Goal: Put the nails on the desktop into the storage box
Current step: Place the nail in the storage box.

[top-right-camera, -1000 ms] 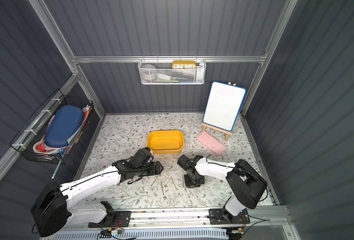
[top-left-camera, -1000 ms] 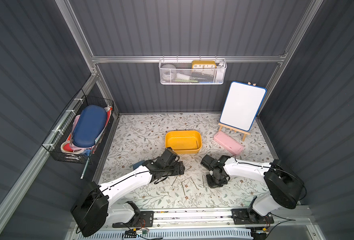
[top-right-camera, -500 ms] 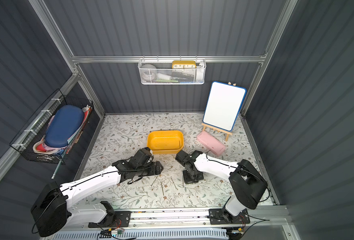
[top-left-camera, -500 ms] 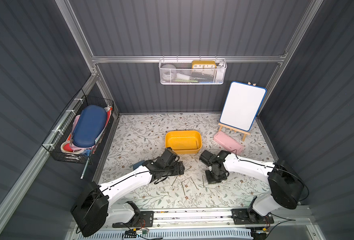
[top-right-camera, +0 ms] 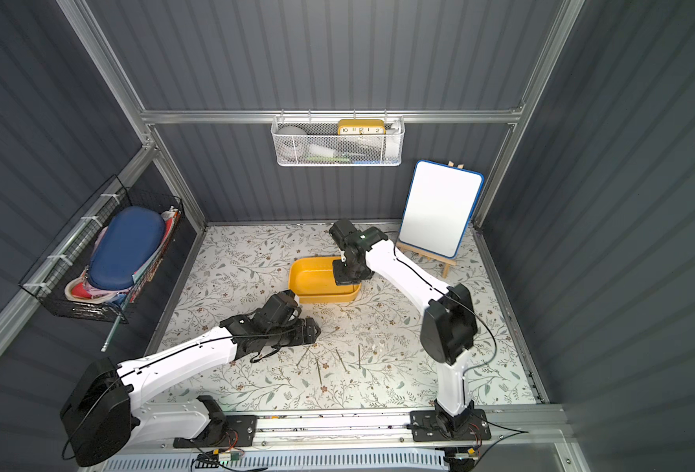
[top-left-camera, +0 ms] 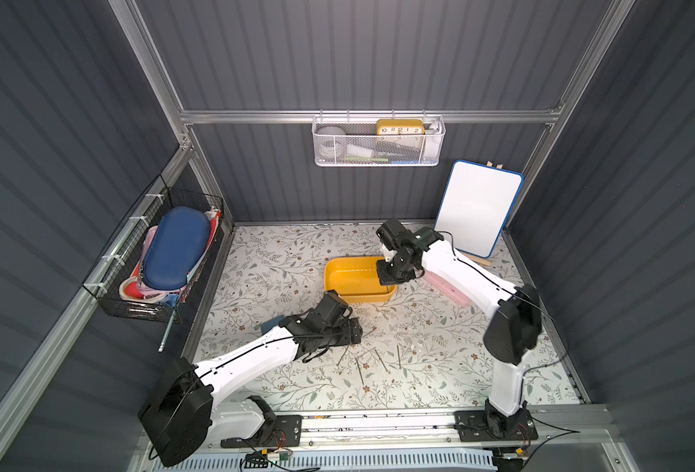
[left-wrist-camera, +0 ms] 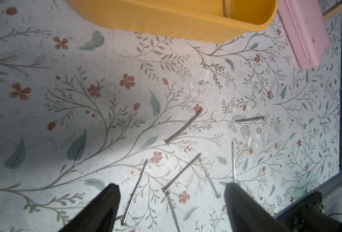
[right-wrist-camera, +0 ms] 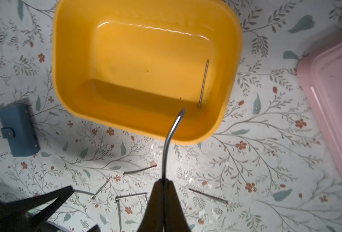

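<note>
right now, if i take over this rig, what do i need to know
Left gripper: open, holding nothing, above the loose nails.
Right gripper: shut on a bent nail, its tip over the box.
Done: one nail lies in the box.
Left: drop the bent nail in, then move about seven loose nails off the desktop.
</note>
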Available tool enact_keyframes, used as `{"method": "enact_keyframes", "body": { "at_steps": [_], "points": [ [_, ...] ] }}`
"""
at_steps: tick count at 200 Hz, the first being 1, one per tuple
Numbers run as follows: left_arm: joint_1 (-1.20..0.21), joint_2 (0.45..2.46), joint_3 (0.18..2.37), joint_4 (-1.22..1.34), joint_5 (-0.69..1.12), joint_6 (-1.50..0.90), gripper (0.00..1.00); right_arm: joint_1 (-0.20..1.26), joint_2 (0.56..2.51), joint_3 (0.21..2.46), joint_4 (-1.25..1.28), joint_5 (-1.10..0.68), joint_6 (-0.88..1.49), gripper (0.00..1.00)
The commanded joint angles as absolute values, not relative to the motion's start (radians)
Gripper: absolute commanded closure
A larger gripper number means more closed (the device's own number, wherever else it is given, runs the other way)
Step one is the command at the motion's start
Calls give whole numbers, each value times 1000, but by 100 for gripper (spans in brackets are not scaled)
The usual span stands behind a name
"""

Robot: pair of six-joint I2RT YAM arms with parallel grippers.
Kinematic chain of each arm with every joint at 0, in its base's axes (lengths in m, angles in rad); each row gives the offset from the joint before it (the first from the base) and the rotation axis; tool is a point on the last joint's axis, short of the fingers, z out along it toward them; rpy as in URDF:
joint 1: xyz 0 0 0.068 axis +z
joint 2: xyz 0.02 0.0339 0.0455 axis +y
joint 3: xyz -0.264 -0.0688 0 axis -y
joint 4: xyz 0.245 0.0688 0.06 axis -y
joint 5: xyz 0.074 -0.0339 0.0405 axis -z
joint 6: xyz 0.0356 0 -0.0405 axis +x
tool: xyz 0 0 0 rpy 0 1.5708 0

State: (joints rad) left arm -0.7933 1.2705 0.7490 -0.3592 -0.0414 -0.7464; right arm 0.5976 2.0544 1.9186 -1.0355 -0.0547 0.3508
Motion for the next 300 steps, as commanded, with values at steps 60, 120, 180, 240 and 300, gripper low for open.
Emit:
{"method": "enact_keyframes", "body": {
  "at_steps": [60, 120, 180, 240, 300],
  "points": [
    [-798, 1276, 756, -359, -55, -721, 13, 544, 2313, 2088, -1104, -115, 325, 100],
    [-798, 1284, 756, -354, -59, -717, 13, 527, 2370, 2110, -1079, -105, 324, 100],
    [-798, 1289, 758, -355, -64, -714, 13, 524, 2389, 2162, -1083, -112, 297, 86],
    [-797, 1285, 768, -357, -69, -709, 13, 535, 2198, 2074, -1097, -134, 286, 71],
    [-797, 1272, 743, -334, -67, -709, 13, 692, 1642, 1392, -953, -103, 483, 68]
  ]
}}
